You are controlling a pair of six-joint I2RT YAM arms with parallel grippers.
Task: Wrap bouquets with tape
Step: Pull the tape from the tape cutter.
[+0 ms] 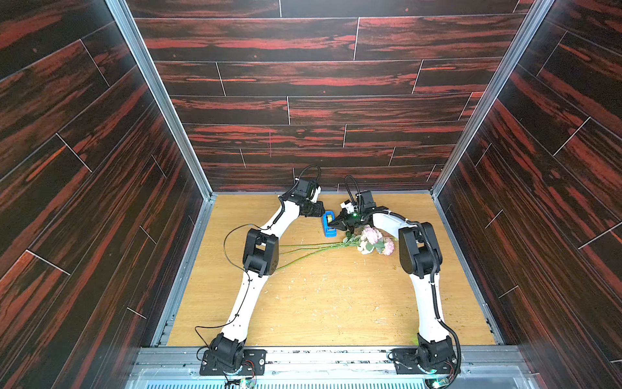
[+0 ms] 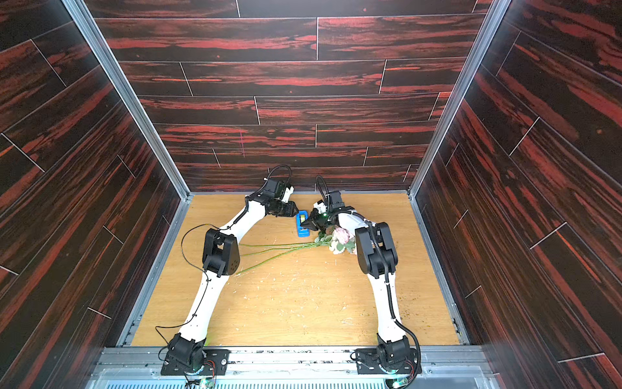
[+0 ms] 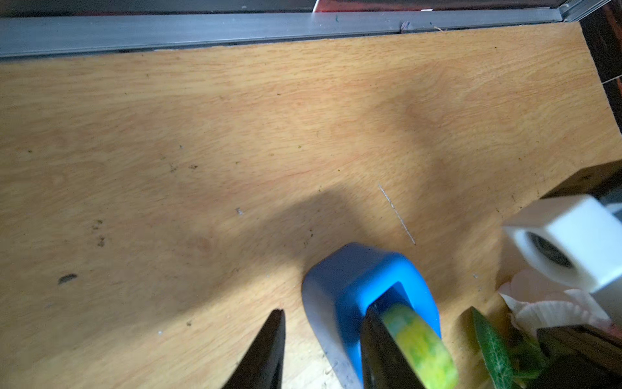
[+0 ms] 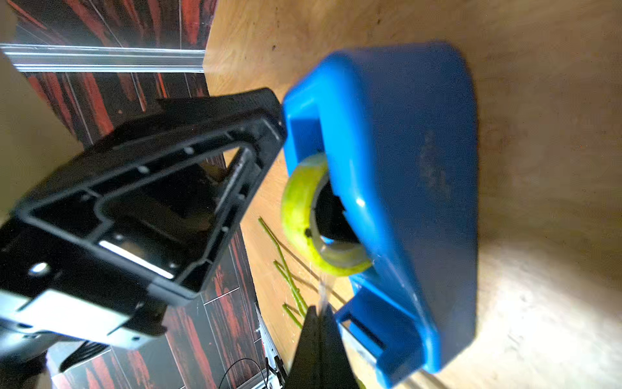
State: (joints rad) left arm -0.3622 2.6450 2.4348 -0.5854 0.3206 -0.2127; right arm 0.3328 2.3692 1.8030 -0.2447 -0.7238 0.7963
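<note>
Black right gripper (image 4: pixel 316 320): clamped tight on yellowish-clear tape's (image 4: pixel 299 208) free end.
Black left gripper (image 3: pixel 323 313): jaws narrowly apart astride blue plastic dispenser's (image 1: pixel 330 232) wall; I cannot tell grip.
Dispenser axis: far-to-near, between both grippers.
Pink-white bouquet (image 1: pixel 372 235): blooms beside right gripper, stems toward left arm (image 1: pixel 261 252).

Top views look down; wrist views closely share dispenser (image 3: pixel 353 279)
</note>
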